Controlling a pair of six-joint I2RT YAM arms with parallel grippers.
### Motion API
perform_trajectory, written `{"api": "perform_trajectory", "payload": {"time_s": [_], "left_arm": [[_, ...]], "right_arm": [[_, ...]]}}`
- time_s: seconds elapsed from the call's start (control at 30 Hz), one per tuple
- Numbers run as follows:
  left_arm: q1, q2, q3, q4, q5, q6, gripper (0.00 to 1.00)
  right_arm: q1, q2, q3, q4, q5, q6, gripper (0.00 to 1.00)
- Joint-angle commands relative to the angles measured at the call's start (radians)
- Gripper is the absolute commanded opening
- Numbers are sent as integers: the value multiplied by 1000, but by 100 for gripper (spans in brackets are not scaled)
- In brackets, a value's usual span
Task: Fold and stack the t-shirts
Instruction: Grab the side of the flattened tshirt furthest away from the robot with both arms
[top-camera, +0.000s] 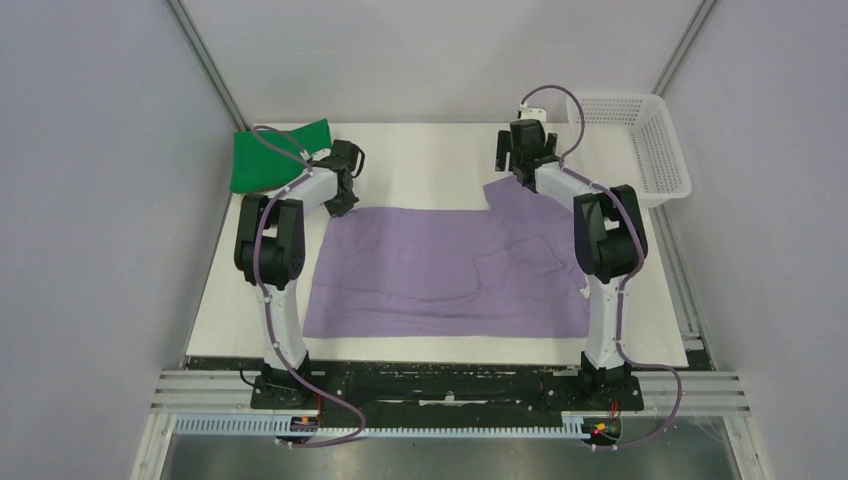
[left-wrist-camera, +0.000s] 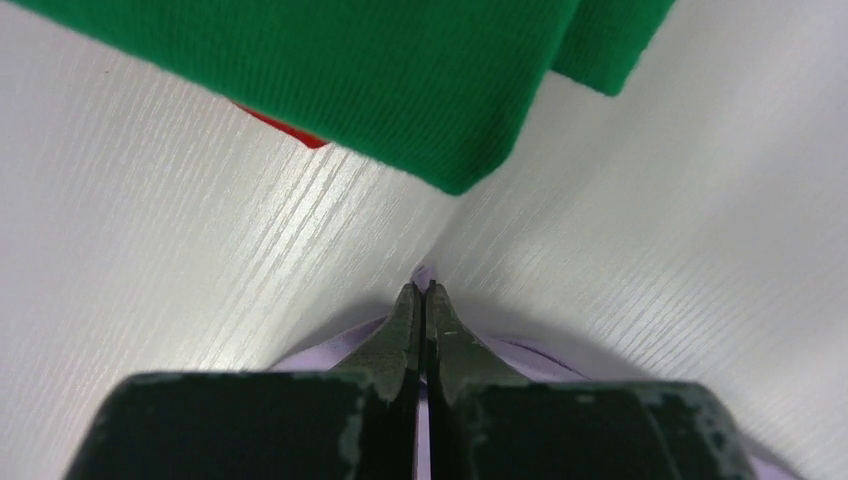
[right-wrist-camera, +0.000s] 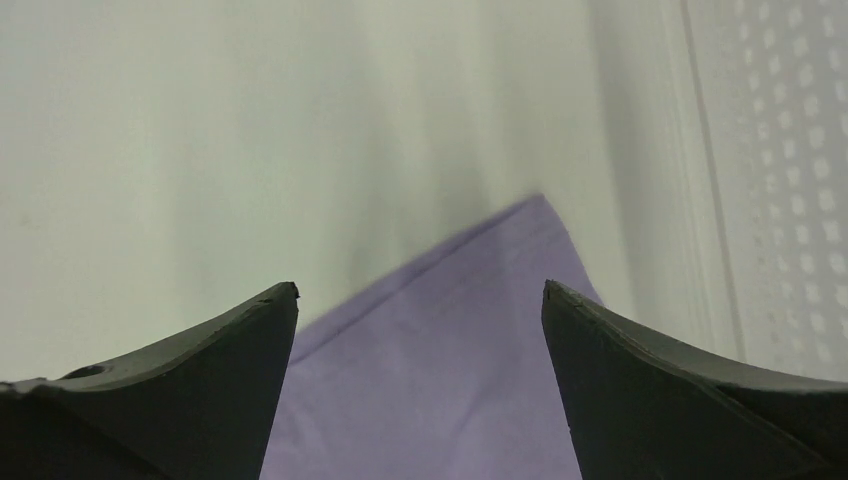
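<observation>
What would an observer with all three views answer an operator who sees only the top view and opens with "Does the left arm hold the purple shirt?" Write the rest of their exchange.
Observer: Yes. The left fingers are shut on a corner of the purple shirt.
Operator: And the right arm?
Observer: No. The right fingers stand open, and a shirt corner lies ungripped below the gap.
Operator: Is anything under the green shirt?
Observer: A bit of red cloth peeks out beneath it.
</observation>
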Motion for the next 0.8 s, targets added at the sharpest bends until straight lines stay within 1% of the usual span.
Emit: {"api": "perform_trajectory", "payload": {"time_s": [0.0,0.07,0.13,0.37,0.5,0.57,0.6,0.77], "left_arm": [[-8,-64,-12,-13,0,19,2],[-8,-66,-12,-12,-4,21,2],[-8,-65,-12,-13,-8,22,2],[-8,-63,-13,-12,-2,19,2],[-8,-65,-16,-11,-5,15,2],[-8,-67,-17,-10,-1,13,2],[-8,-67,-18,-10,0,12,2],[-8,-79,-23,-11,4,12,2]], "right_arm": [[-25,145,172,3,7,-69,92],[-41,213,262,-48,4,-65,90],[-54,250,306,-94,-9,-43,88],[-66,180,143,-59,-18,12,77],[-69,140,65,-41,-11,57,68],[-69,126,26,-22,-15,86,59],[-68,119,13,-12,-17,102,50],[-69,85,-69,53,-22,158,21]]}}
